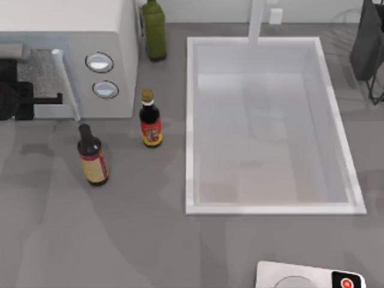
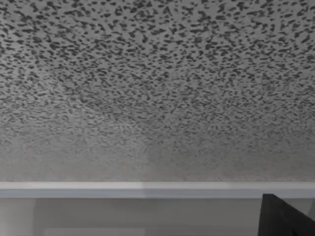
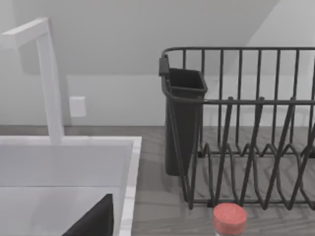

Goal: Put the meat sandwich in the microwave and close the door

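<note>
**Left gripper at the microwave door**

The microwave (image 1: 72, 57) stands at the top view's far left corner of the worktop (image 1: 120, 240), its two round silver knobs (image 1: 99, 62) facing up toward the camera. Its door (image 1: 45, 78), with the grey mesh window and white bar handle (image 1: 65, 84), lies against the front of the box. The meat sandwich cannot be made out. The left gripper (image 1: 27, 99) sits dark against the door near the handle; how its fingers stand cannot be told. The left wrist view looks closely onto the speckled mesh (image 2: 157, 88).

Two sauce bottles (image 1: 92, 156) stand just in front of the microwave, a green bottle (image 1: 153, 30) beside it. A white sink (image 1: 270, 204) fills the middle, a white scale (image 1: 306, 277) near the front edge, a black dish rack (image 3: 246, 137) to the right.
</note>
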